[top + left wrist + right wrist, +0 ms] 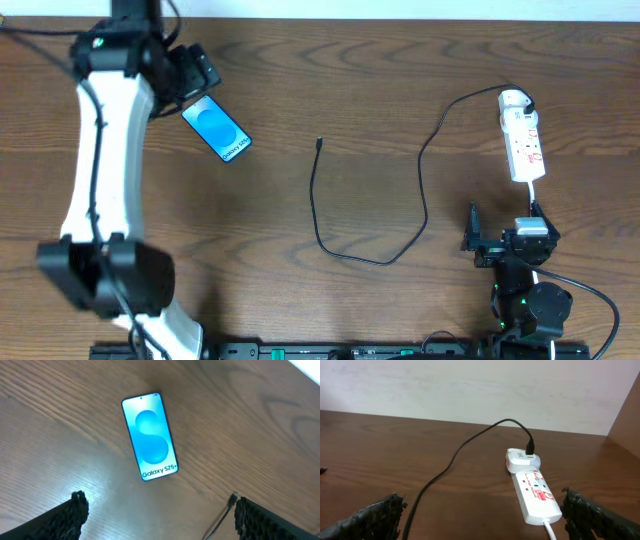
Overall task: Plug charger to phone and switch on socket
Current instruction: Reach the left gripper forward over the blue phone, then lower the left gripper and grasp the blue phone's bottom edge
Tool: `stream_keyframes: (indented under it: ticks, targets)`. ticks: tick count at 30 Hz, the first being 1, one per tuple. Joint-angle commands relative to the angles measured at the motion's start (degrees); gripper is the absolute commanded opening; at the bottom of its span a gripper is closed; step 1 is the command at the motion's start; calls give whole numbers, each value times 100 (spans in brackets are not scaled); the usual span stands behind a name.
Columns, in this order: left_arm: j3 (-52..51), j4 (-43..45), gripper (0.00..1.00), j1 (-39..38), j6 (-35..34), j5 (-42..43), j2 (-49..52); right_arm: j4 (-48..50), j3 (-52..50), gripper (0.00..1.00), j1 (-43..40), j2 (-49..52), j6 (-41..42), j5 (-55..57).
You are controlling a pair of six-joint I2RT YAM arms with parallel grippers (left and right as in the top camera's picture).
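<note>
The phone (217, 131) lies face up on the wooden table at the back left, its blue screen lit; in the left wrist view (150, 437) it reads "Galaxy S25+". My left gripper (198, 82) hovers just beyond its far end, open and empty (160, 515). The black charger cable (424, 200) loops across the middle. Its free plug tip (319, 143) lies apart from the phone and shows by the right finger in the left wrist view. The white socket strip (524, 145) lies at the right, the cable's other end in a white adapter (519, 458). My right gripper (503, 225) is open, just short of the strip (535, 495).
The strip's white lead (551, 530) runs back toward my right arm's base (530, 300). A pale wall (470, 385) stands behind the table's far edge. The cable (450, 467) crosses the table to the left of my right gripper.
</note>
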Motion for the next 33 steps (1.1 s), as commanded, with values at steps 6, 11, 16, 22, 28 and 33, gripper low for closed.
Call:
stream_keyframes:
  ticks: [6, 11, 16, 22, 28, 33]
  targets:
    - [533, -184, 95, -142, -946, -348, 1200, -22, -4, 99, 35, -9, 24, -37]
    - [533, -90, 95, -144, -1091, -289, 1812, -22, -4, 99, 35, -9, 26, -37]
    - [529, 2, 95, -144, -1108, -286, 2214, -22, -4, 99, 35, -9, 26, -37]
    - [525, 234, 95, -142, -1106, -286, 2494, -22, -4, 99, 35, -9, 24, -37]
    - [494, 286, 99, -142, -1084, -291, 2704, -22, -4, 99, 35, -9, 26, -37]
    - [299, 503, 98, -142, -1080, -293, 2776, -22, -4, 99, 35, -9, 26, -37]
